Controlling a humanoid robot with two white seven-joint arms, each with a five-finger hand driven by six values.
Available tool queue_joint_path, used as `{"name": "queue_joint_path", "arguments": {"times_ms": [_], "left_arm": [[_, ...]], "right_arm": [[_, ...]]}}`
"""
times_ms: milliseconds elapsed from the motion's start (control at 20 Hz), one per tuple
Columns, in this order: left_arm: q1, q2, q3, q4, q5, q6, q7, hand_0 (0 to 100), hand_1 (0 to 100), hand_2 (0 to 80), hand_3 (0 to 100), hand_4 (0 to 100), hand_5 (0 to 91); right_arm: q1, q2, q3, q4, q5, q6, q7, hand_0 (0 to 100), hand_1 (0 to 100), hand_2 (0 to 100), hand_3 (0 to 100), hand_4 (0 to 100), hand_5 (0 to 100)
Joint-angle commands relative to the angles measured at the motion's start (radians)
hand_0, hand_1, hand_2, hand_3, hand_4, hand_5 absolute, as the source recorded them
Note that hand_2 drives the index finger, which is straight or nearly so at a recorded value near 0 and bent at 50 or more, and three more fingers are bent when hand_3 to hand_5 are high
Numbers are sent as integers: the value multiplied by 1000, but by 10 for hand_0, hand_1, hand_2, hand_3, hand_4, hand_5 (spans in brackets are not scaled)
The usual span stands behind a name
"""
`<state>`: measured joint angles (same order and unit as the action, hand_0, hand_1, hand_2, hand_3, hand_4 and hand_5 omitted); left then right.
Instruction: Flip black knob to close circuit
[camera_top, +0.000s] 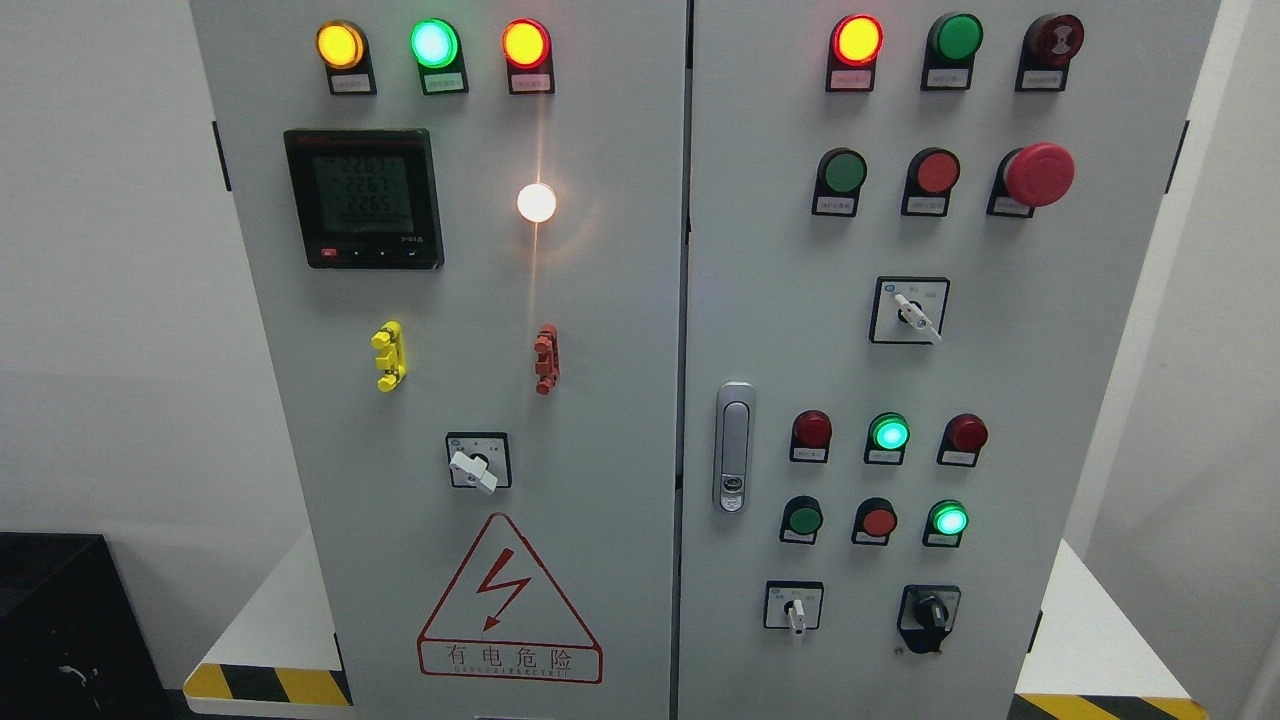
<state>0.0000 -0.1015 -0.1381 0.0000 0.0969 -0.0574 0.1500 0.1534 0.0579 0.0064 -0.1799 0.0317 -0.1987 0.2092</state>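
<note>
On the cabinet's left door (600, 300), three lamps are glowing above a digital meter (363, 198), with a white selector (476, 470) below. On the right door (1080, 350), the black knob (931, 612) is sitting at the lower right, beside a white-handled switch (795, 610). Neither robot hand is showing, so the state of their fingers cannot be told.

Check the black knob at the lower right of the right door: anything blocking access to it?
Nothing visible covers the black knob; it sits exposed on the right door. The white switch is well to its left. Neither robot hand is in view, so their approach path can't be judged.
</note>
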Motion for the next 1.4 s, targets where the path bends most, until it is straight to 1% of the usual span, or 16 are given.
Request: {"name": "queue_joint_path", "arguments": {"times_ms": [0, 300, 600, 750, 900, 950, 1000, 1050, 1100, 1150, 1200, 1300, 1350], "left_arm": [[23, 0, 0, -31, 1, 1, 0, 120, 556, 0, 0, 0, 0], [21, 0, 0, -31, 0, 1, 0, 120, 556, 0, 0, 0, 0], [23, 0, 0, -31, 0, 1, 0, 120, 556, 0, 0, 0, 0], [23, 0, 0, -31, 0, 1, 0, 120, 556, 0, 0, 0, 0], [23, 0, 0, -29, 0, 1, 0, 120, 556, 0, 0, 0, 0], [21, 0, 0, -31, 0, 1, 0, 120, 556, 0, 0, 0, 0], [23, 0, 0, -31, 1, 1, 0, 120, 556, 0, 0, 0, 0], [23, 0, 0, -31, 1, 1, 0, 120, 556, 0, 0, 0, 0], [23, 0, 0, -31, 0, 1, 0, 120, 556, 0, 0, 0, 0], [23, 0, 0, -31, 0, 1, 0, 120, 556, 0, 0, 0, 0], [23, 0, 0, -31, 1, 1, 0, 120, 556, 0, 0, 0, 0], [23, 0, 0, -31, 0, 1, 0, 120, 556, 0, 0, 0, 0], [23, 0, 0, -31, 1, 1, 0, 120, 556, 0, 0, 0, 0]], "right_arm": [[-2, 11, 14, 5, -3, -2, 1, 0, 121, 0, 0, 0, 0], [-3, 10, 15, 7, -4, 1, -1, 0, 118, 0, 0, 0, 0], [-11, 8, 6, -4, -12, -7, 12, 0, 116, 0, 0, 0, 0], [-12, 8, 9, -47, -10, -1, 9, 0, 116, 0, 0, 0, 0], [-11, -1, 29, -110, 5, 1, -4, 0, 118, 0, 0, 0, 0], [-8, -4, 50, -140, 8, 8, -17, 0, 118, 0, 0, 0, 0], [-6, -13, 88, -165, 14, 18, -42, 0, 119, 0, 0, 0, 0], [-5, -29, 125, -185, 25, 21, -72, 0, 119, 0, 18, 0, 0], [-5, -36, 157, -196, 45, 21, -103, 0, 119, 0, 39, 15, 0], [-5, -39, 167, -208, 68, 19, -125, 0, 120, 23, 90, 51, 0], [-5, -39, 167, -226, 97, 21, -140, 0, 120, 62, 125, 93, 0], [-5, -39, 167, -254, 170, 18, -163, 0, 122, 106, 191, 155, 0], [-3, -41, 165, -268, 218, 16, -183, 0, 123, 138, 246, 202, 0]]}}
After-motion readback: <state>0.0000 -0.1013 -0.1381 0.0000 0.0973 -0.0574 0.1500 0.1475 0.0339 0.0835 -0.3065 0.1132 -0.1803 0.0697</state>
